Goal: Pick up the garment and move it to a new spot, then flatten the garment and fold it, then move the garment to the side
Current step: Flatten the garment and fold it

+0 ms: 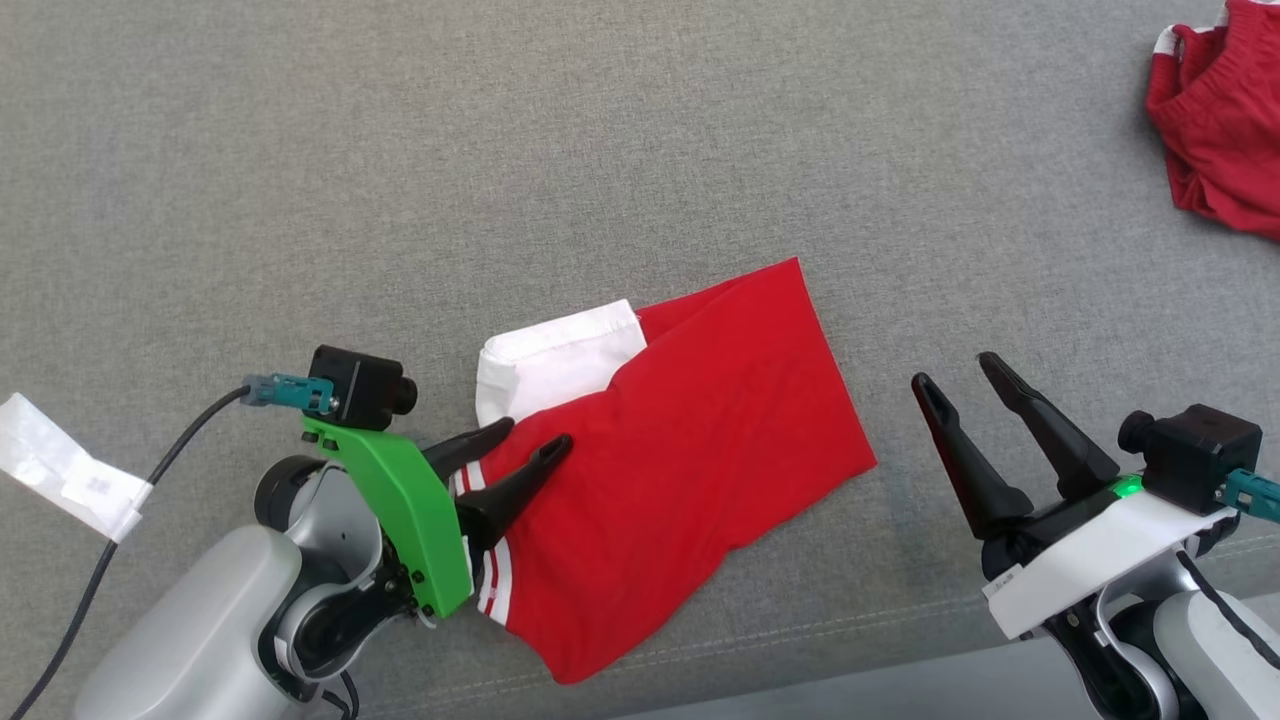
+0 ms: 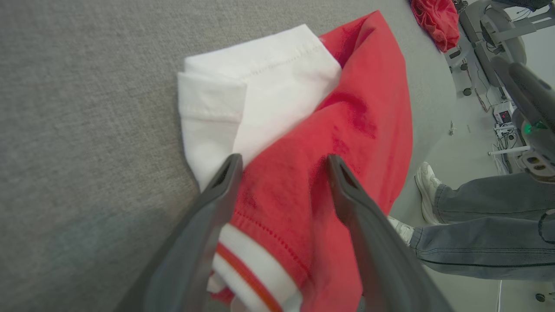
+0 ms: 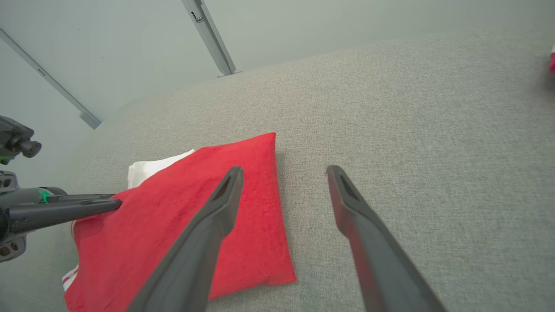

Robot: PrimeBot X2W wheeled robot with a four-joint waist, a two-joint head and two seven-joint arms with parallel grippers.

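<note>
A white paper tag point(image 1: 60, 465) is wrapped round a dark cable point(image 1: 150, 462) at the left edge of the grey fabric-covered tabletop point(image 1: 500, 150). Just right of it, the left claw point(image 1: 535, 433) stands open, with nothing between its fingers. Its two dark fingers are spread low over the left end of the garment point(image 1: 680, 450), and I cannot tell whether the tips touch the cloth.

In the left wrist view the left claw point(image 2: 282, 159) has one finger along the border of the white panel and the other over the red cloth of the garment point(image 2: 368, 108). The striped trim lies between them.

The garment lies folded and mostly flat near the near edge of the tabletop, about midway along it, with its white panel sticking out at its far left corner.

Right of it and apart from it, the right claw point(image 1: 954, 369) is open and empty above bare fabric. The right wrist view shows the right claw point(image 3: 282, 169) beside the right edge of the garment point(image 3: 151, 234).

A second red garment point(image 1: 1220, 130) lies crumpled at the far right corner.
</note>
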